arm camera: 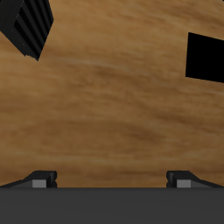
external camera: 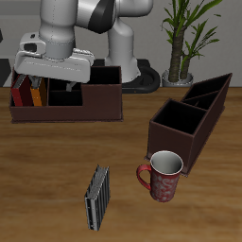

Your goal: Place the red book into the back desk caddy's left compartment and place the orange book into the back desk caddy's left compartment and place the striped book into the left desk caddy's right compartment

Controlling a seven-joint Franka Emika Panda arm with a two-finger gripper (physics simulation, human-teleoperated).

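Observation:
The red book and the orange book stand upright side by side in an end compartment of the back desk caddy. My gripper hovers over the bare table in front of that caddy, open, with nothing between its fingers. In the wrist view the gripper shows both fingertips wide apart over bare wood. The striped book stands upright on the table near the front edge, well away from the gripper; a corner of the striped book shows in the wrist view. The left desk caddy stands angled, its compartments looking empty.
A red patterned mug stands between the striped book and the left desk caddy. A potted plant stands at the back. A black square shape in the wrist view is unidentifiable.

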